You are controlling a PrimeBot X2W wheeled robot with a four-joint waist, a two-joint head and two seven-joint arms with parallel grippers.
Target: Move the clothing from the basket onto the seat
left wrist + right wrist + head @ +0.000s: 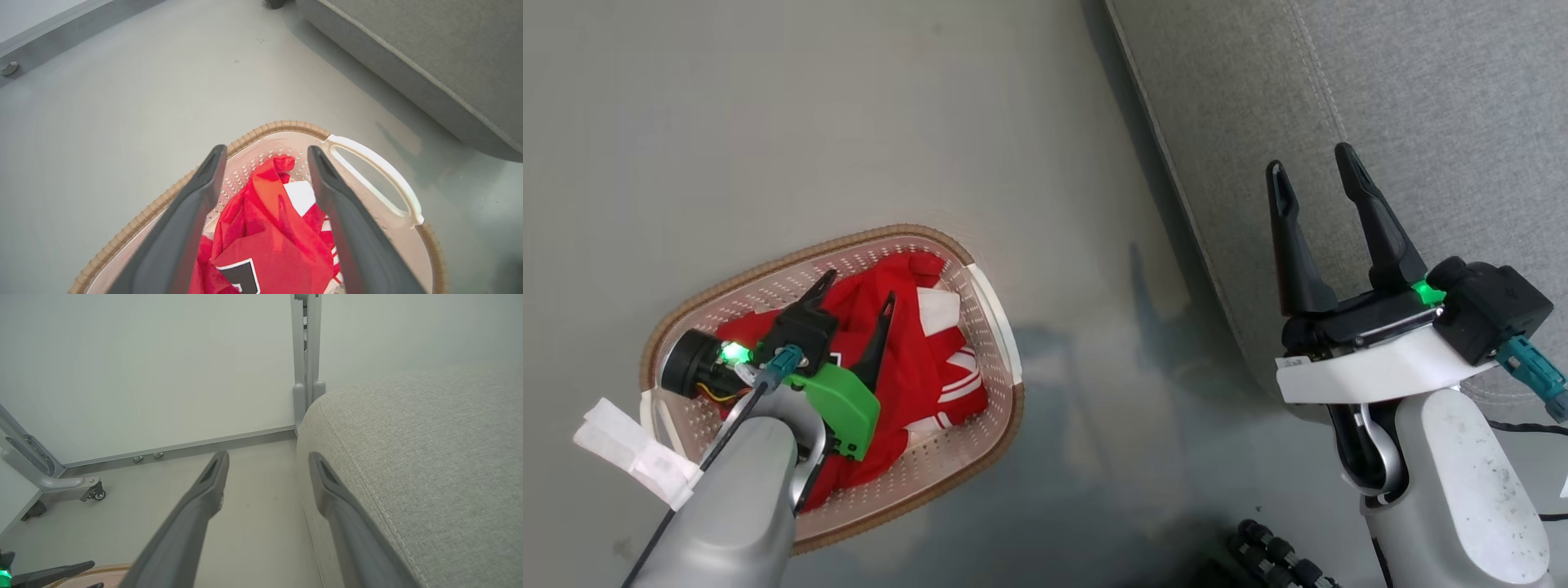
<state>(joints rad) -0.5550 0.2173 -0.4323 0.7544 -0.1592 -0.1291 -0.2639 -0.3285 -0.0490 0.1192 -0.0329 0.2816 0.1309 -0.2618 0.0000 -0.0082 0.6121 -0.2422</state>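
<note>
Left gripper [861,287], fingers spread, hangs just over the red clothing [907,367] heaped in the basket [282,124] beneath. Right gripper [1308,159] (spread too, empty) hovers above the seat [1421,98] edge, with floor [849,122] between.

— Where's the clothing [915,376]?
— Crumpled in the basket [792,273]: red fabric, with white stripes on its right side and a black-and-white letter patch at its near end.
— And the basket?
— Cream, perforated, with a brown braided rim, upright on the floor [768,122] at the left. The grey upholstered seat [1421,98], with a stitched seam, stands apart on the right.
</note>
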